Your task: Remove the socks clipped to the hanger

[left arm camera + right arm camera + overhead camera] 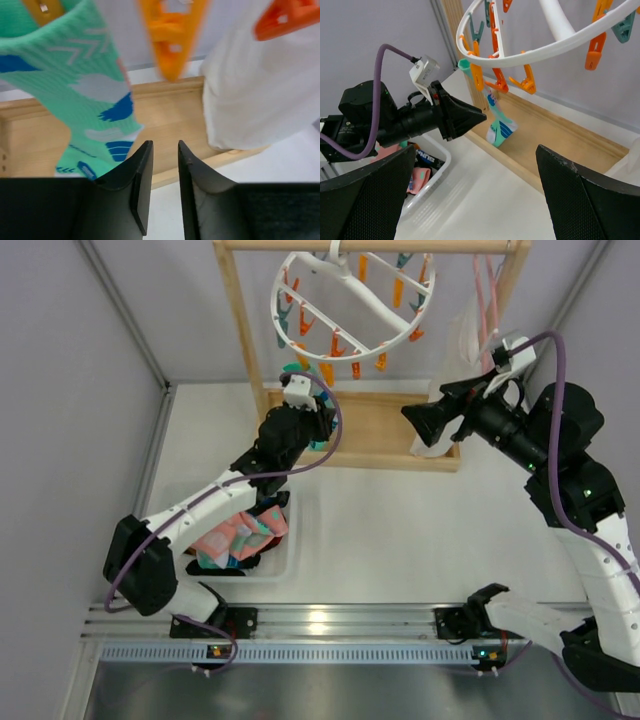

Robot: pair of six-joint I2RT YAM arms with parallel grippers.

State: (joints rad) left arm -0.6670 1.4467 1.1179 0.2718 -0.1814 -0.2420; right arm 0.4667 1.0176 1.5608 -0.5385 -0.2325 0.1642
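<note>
The top external camera looks steeply down from behind the arm bases over the table [400, 540], wooden rack [240, 330] and hanger [278, 295]. The left wrist camera sits close in front of the teal-green sock [75, 75], facing the rack. The right wrist camera, farther off, shares that sock, the hanger and the left gripper [481, 117].

White surface [400, 530]: wooden rack base [380, 435], far centre; clear plastic bin [291, 545] holding socks [235, 538], near left; metal rail [330, 620], near edge.
</note>
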